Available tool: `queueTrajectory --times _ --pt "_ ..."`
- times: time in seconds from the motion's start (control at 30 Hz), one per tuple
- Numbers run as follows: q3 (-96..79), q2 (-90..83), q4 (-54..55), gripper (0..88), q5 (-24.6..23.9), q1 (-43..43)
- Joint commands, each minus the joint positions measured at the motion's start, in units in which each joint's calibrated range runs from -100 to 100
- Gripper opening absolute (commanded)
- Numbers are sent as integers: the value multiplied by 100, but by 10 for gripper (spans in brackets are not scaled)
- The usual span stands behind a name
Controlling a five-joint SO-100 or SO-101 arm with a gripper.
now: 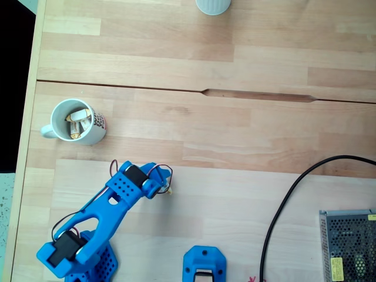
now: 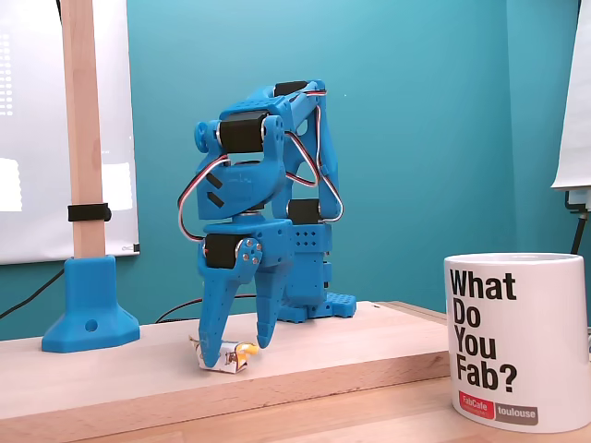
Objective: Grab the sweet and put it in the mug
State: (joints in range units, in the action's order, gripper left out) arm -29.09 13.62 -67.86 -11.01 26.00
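Note:
The sweet (image 2: 225, 361), a small white-wrapped candy with a yellow twisted end, lies on the raised wooden board. My blue gripper (image 2: 235, 353) points straight down over it, open, one finger on each side, the left fingertip (image 2: 209, 358) at the wrapper. In the top-down fixed view the gripper (image 1: 161, 187) hides most of the sweet (image 1: 169, 191), whose yellow tip peeks out. The white mug (image 1: 97, 124) stands to the upper left of the gripper, with other wrapped candies inside. From the side the mug (image 2: 515, 340) shows black lettering, near right.
A plain pale cup (image 1: 212, 6) stands at the top edge. A black cable (image 1: 281, 205) and a metal mesh box (image 1: 348, 244) lie at the right. A blue stand base (image 1: 204, 264) holds a wooden post (image 2: 83, 138).

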Motion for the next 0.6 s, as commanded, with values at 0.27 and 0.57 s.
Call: queueTrajectory --times 0.27,0.57 --pt "108 -37 -20 191 -15 7" --pt "90 -28 -37 24 24 7"
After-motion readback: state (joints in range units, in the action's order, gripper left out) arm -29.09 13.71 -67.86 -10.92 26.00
